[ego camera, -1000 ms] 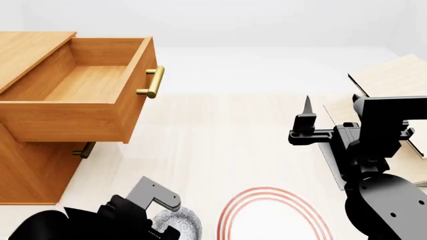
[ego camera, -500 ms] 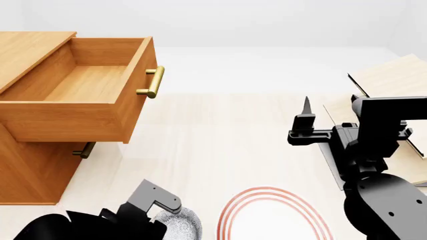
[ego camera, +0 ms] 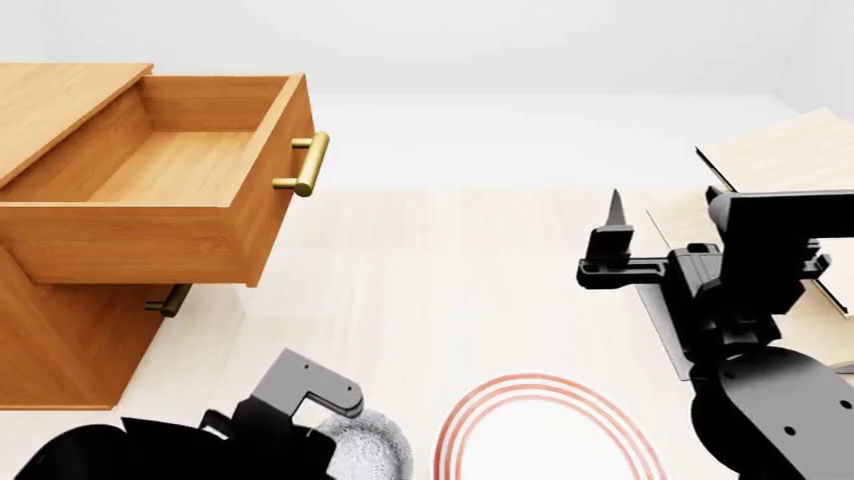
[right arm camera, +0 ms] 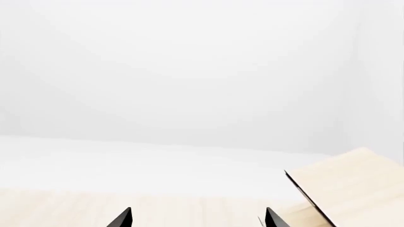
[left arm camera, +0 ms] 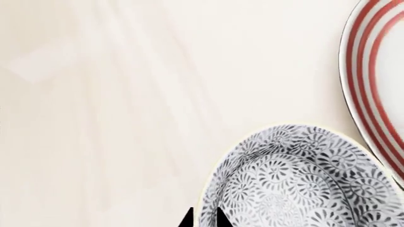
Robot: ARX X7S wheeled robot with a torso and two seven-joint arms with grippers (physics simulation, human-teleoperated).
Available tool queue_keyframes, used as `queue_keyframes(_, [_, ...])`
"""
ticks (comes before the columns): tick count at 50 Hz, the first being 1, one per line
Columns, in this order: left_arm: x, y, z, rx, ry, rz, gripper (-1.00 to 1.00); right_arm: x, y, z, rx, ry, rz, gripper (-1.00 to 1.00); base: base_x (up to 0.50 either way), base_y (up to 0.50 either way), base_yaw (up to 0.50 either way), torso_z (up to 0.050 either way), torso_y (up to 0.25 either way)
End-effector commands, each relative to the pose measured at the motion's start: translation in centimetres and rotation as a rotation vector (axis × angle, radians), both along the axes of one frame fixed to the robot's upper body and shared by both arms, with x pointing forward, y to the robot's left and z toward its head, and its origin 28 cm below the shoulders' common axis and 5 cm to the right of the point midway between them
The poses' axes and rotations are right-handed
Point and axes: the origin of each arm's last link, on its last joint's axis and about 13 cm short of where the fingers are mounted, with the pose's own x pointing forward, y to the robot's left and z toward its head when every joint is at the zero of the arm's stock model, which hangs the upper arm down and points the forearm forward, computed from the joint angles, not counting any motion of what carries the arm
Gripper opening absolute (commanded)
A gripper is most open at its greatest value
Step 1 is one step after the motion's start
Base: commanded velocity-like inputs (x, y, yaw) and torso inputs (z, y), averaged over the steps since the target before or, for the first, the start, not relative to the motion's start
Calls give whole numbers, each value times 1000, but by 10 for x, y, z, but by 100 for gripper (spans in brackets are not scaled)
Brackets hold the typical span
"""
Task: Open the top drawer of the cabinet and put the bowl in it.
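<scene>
- Surface: pale wood-grain floor (ego camera: 441, 300), running far into a plain white room.
- Cabinet (ego camera: 54, 340): far left, top drawer (ego camera: 174, 170) pulled fully out and bare inside, brass handle (ego camera: 307, 165) facing right.
- Bowl (left arm camera: 296, 179): near, lying on the floor just left of the red-ringed plate (ego camera: 547, 430); we see it mostly hidden under the left arm in the head view.
- Left gripper (left arm camera: 203, 220): two dark tips set close together astride the bowl's rim; we cannot tell if they pinch it.
- Right gripper (right arm camera: 198, 218): raised at right, tips spread wide, holding nothing.
- Pale rack (ego camera: 787, 160): far right.
- Change: against half a second ago, we note the left arm has shifted slightly over the bowl, and the bowl has moved slightly with it; all else unmoved.
</scene>
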Motion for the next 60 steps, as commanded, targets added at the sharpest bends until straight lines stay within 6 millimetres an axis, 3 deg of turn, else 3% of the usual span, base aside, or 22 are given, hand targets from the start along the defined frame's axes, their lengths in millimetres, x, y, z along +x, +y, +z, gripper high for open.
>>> queue_keyframes(1, [2, 1, 9, 5, -53, 18, -100, -2, -1, 1, 1, -6, -3, 100, 0, 0, 0, 0, 0])
queue_keyframes(22, [-1, -2, 35, -20, -147, 2, -100, -5, -2, 5, 5, -18, -9, 100, 0, 0, 0, 0, 0])
queue_keyframes(44, [-2, -8, 87, -49, -320, -26, -100, -5, -3, 7, 10, -27, -12, 100, 0, 0, 0, 0, 0])
queue_keyframes(60, [-26, -25, 100, -79, -387, -130, -100, -10, -5, 11, 15, -41, -21, 100, 0, 0, 0, 0, 1])
